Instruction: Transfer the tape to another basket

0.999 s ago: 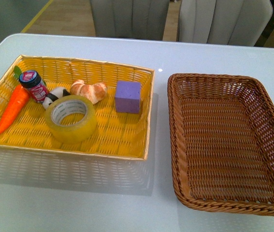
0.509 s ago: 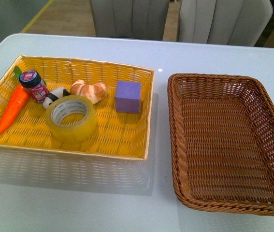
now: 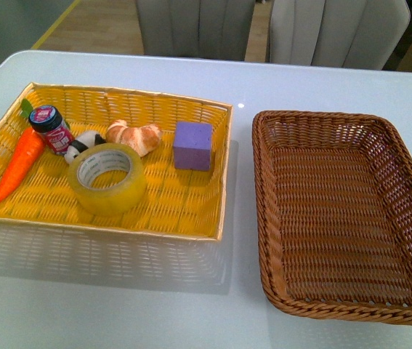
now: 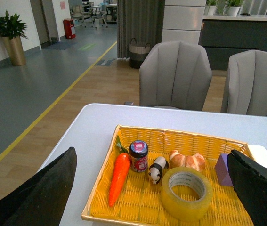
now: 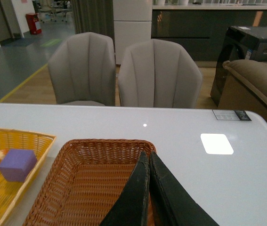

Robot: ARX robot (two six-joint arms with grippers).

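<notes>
Nothing has moved since the earlier frames; objects and arms sit as before, and neither arm shows in the front view. White table (image 3: pixel 118 305) closest to the camera, bare along its near edge. On it, to the right, dark brown wicker basket (image 3: pixel 336 218), with nothing inside. To its left, close beside it but not touching, flat yellow woven tray (image 3: pixel 224 174). Tape (image 3: pixel 107 177) lies flat in the tray, hole up, nearest of the tray items, left of tray centre, well apart from the basket. Just behind the tape: small panda toy (image 3: pixel 82 144), touching or almost touching the roll. Orange carrot (image 3: pixel 18 163) lies along the tray's left side, green end pointing away. Red-label jar (image 3: pixel 51 129) upright beside the carrot top. Croissant (image 3: pixel 134 136) behind the tape, purple cube (image 3: pixel 192 145) to its right near the tray's right rim. Two grey chairs (image 3: pixel 195 27) beyond the far table edge. Left gripper (image 4: pixel 152 150) hangs high over the tray side, fingers spread wide, holding nothing. Right gripper (image 5: pixel 148 155) hangs above the basket's near side, fingers pressed together, nothing between them.
</notes>
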